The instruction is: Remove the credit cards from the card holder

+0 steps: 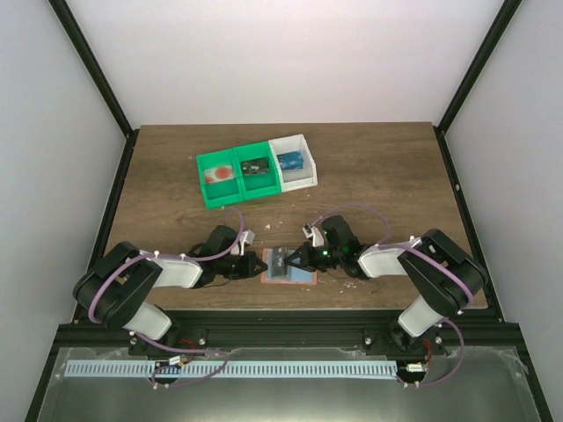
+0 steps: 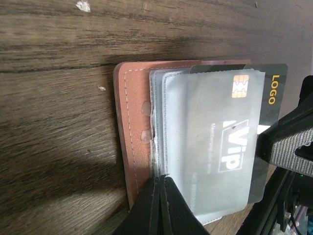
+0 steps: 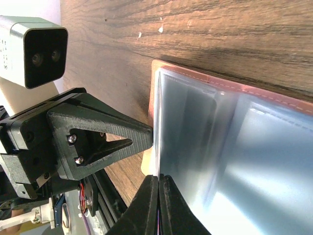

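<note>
Down at the near edge of the table (image 2: 58, 122), the holder (image 2: 132, 137) lies open and flat between the two grippers. The left gripper (image 2: 159, 188) is fully closed. Its tip is set on the holder's edge where the clear sleeves (image 2: 195, 161) begin. It looks to be pinning rather than clasping, though I cannot tell for sure.

Just beyond, the dark card (image 2: 275, 73) sits in a sleeve with its end poking out on the side away from the left tip. The right gripper (image 3: 159, 188) has its jaws closed at that exposed end. Whether the card is truly between them is not clear from either wrist view.

My worry is the pull. If the right jaws have caught sleeve as well as card, the whole holder will drag along. A tip that merely presses down may let it slide or lift. A hold on so little of a thin, slick card could also slip off. Pulling at an angle would jam the card against the sleeve seam.

Well beyond, the green bin (image 1: 230, 195) and white bin (image 1: 303, 145) stand mid-table, each holding small items too small to tell.
</note>
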`<state>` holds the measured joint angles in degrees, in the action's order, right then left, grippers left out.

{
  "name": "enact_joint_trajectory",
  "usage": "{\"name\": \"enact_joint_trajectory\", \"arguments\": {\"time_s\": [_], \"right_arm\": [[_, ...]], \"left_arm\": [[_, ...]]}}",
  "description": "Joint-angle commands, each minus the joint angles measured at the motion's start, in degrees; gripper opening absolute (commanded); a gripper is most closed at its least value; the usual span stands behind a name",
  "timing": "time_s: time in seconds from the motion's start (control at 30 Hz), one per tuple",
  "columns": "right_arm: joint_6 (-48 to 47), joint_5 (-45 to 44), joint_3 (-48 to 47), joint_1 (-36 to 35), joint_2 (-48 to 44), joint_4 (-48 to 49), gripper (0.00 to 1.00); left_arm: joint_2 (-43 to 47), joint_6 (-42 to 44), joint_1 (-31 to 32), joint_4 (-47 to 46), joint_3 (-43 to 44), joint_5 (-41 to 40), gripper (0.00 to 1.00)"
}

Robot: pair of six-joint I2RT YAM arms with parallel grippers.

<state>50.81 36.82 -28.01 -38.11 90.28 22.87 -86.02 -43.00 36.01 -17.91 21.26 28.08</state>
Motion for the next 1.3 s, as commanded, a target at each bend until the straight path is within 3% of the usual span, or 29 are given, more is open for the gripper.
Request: {"name": "enact_joint_trajectory", "arguments": {"time_s": [0.0,0.67,0.93,1.13,1.27], "right_arm": [[-0.86,-0.67,0.58,0.73,-1.37,-0.66,0.01],[-6.61,-16.23,-1.38,1.89,-15.83,-21.55,0.00],[-11.20,-18.35,-4.23,1.90,-23.17,-29.40,0.01],[-17.89,-9.07,-4.93,1.90,-26.35,-29.29,0.00],[-21.27,-1.85,-5.39,1.86,-27.45,-29.74,0.01]], "left_arm": [[-1.10,1.26,0.17,4.87,-0.70,-3.71,0.00],[-0.22,0.28,0.19,4.16,-0.37,-1.11,0.03],[6.00,0.48,0.18,8.93,4.00,-0.51,0.29],[11.57,3.30,0.10,17.06,8.35,-2.48,0.44],[17.83,5.14,-0.16,21.10,11.27,-2.75,0.48]]}}
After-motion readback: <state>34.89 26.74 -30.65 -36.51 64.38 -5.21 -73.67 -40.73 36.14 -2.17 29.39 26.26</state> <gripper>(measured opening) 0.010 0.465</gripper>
